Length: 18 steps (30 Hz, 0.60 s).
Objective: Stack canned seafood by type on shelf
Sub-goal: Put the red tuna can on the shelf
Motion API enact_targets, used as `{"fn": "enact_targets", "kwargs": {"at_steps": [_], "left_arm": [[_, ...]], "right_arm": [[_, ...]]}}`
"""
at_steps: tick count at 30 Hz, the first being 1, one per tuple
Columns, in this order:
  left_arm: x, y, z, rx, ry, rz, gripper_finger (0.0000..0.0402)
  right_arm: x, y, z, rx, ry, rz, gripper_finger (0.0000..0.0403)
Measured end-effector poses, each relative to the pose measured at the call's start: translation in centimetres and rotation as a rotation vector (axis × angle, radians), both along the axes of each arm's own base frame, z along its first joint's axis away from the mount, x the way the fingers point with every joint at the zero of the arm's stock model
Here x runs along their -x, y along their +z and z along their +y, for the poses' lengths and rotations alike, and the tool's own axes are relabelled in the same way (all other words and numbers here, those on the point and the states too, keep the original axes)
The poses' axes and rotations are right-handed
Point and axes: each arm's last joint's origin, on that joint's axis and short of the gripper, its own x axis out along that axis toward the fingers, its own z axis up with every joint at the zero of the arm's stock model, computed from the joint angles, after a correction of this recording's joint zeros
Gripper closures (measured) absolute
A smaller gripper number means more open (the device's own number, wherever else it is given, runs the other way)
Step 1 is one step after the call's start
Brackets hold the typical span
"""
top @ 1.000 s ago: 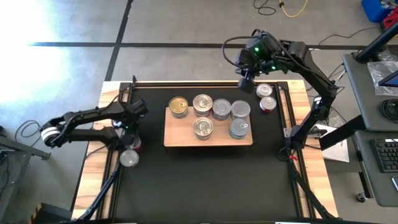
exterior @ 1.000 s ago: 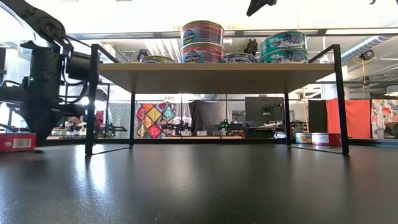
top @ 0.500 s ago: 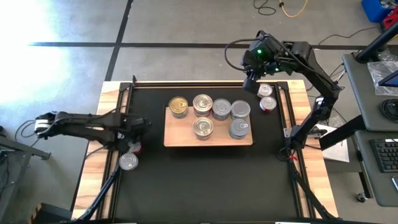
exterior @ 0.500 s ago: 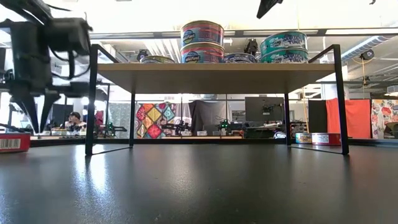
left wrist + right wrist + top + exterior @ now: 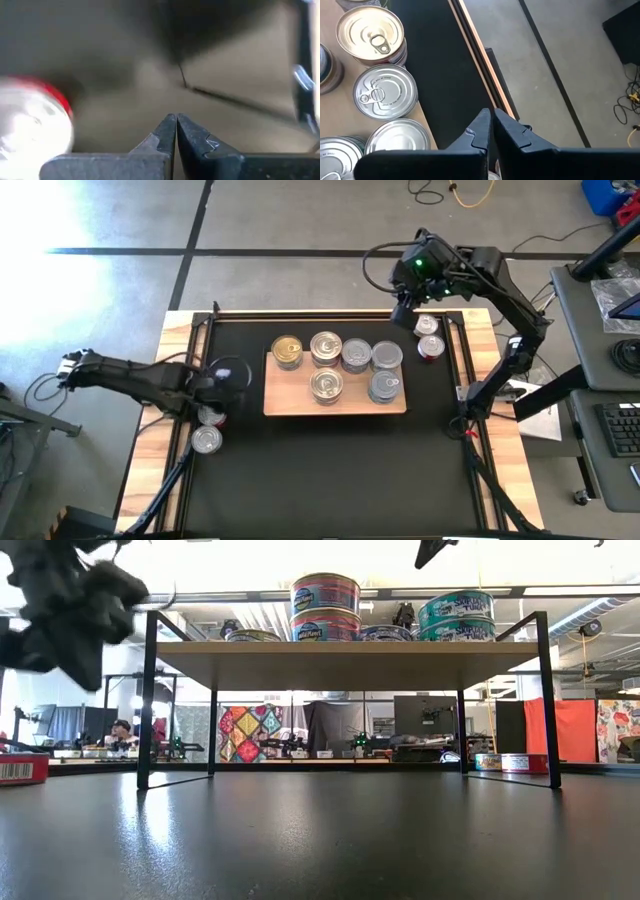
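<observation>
Metal tins, short and round, stiff all over — I judge them fairly heavy for their size and slick on the lids, so I'd pinch across the side wall, low, never by the pull-tab. More than six tins sit on the pale wood shelf, some doubled up. Two loose tins lie on the black desk by its right rim, and two more by the left rim, one with a red label. My left gripper hangs just beside that left pair, fingers pressed together, holding nothing. My right gripper hovers over the desk's far right corner near the right pair — fingers also pressed together, empty.
</observation>
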Motion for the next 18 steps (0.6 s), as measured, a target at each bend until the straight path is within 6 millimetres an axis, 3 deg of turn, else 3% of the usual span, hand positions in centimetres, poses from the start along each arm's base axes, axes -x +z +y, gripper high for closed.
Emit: {"fn": "enact_targets", "kwargs": {"at_steps": [3, 8, 11, 18], "left_arm": [[0.3, 1.4, 0.2, -0.145, -0.211, 0.096, 0.0401], [1.0, 1.9, 0.5, -0.249, -0.295, 0.335, 0.0401], [0.5, 1.3, 0.0, -0.259, -0.468, 0.365, 0.0401], [-0.1, -1.4, -1.2, -0.251, -0.843, 0.619, 0.0401]], "right_arm": [[0.2, 0.1, 0.1, -0.003, -0.009, -0.010, 0.0390], [0.5, 0.3, 0.3, -0.009, -0.022, -0.023, 0.0390], [0.8, 0.4, 0.4, -0.014, -0.029, -0.024, 0.0390], [1.4, 0.6, 0.6, -0.008, -0.069, -0.021, 0.0390]]}}
